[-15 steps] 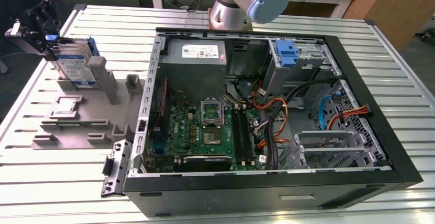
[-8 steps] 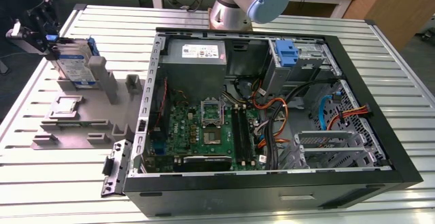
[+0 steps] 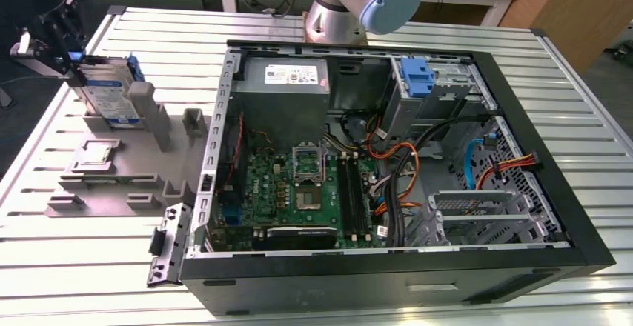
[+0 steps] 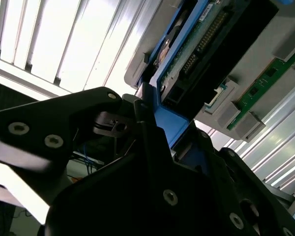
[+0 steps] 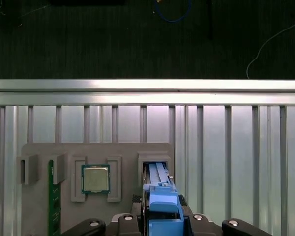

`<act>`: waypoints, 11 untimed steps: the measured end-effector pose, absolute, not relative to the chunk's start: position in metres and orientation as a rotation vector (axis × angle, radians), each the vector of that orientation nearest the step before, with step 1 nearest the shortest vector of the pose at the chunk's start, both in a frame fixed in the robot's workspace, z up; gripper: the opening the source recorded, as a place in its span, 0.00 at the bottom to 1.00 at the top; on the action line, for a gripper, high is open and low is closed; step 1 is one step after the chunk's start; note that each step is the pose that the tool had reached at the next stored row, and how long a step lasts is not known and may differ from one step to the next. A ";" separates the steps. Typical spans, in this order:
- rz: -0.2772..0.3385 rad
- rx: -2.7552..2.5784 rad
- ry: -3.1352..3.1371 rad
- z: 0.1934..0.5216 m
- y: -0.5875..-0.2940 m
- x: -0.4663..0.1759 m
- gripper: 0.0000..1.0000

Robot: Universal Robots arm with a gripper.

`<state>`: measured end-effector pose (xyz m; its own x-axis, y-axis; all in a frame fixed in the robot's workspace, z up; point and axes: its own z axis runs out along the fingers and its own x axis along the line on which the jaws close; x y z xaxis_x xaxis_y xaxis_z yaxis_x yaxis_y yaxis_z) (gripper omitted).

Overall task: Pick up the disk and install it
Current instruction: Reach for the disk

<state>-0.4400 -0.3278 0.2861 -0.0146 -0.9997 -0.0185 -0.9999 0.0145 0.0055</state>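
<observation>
**Exterior view:** The gripper [image 3: 61, 48] is clamped on the upper end of the disk [image 3: 107, 89]. The disk stands on edge in a slot of a grey fixture [image 3: 109, 185], near the far corner of the tabletop [image 3: 89, 267] on the exterior view's left. The open computer case [image 3: 554, 215] lies close beside the fixture across the middle of the tabletop, with a bare blue bracket [image 3: 419, 78] in the drive cage at its far side. The air above the fixture is free. Case walls and loose cables [image 3: 396, 155] crowd the cage.

**Second wrist view:** The black fingers [image 4: 152, 142] of the gripper [image 4: 169, 130] are closed tight on the blue carrier edge of the disk [image 4: 206, 39], whose circuit-board side faces the camera. A green memory module [image 4: 265, 88] stands near it.

**First wrist view:** The disk [image 5: 160, 189] runs from the gripper [image 5: 162, 221] into the slot of the fixture [image 5: 123, 152], whose walls hug it closely. A processor chip [image 5: 95, 178] lies in the next pocket. The tabletop [image 5: 226, 147] ends at an edge just beyond the fixture.

The disk looks rigid, dense for its size and sensitive to shock, while its smooth plastic carrier may flex. The carrier's edges look like the sound place to hold it, not the label or the board.
</observation>
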 end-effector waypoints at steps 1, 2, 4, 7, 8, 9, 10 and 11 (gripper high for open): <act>0.027 -2.199 2.231 0.286 -0.328 -0.440 0.37; 0.026 -2.199 2.231 0.286 -0.328 -0.440 0.37; 0.026 -2.199 2.231 0.286 -0.328 -0.440 0.37; 0.026 -2.199 2.231 0.286 -0.328 -0.440 0.37; 0.026 -2.198 2.231 0.286 -0.328 -0.440 0.37; 0.026 -2.199 2.231 0.286 -0.328 -0.440 0.37; 0.026 -2.199 2.231 0.286 -0.328 -0.440 0.37; 0.026 -2.199 2.231 0.286 -0.328 -0.440 0.37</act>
<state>-0.4400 -0.3278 0.2857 -0.0146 -0.9997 -0.0186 -0.9999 0.0145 0.0054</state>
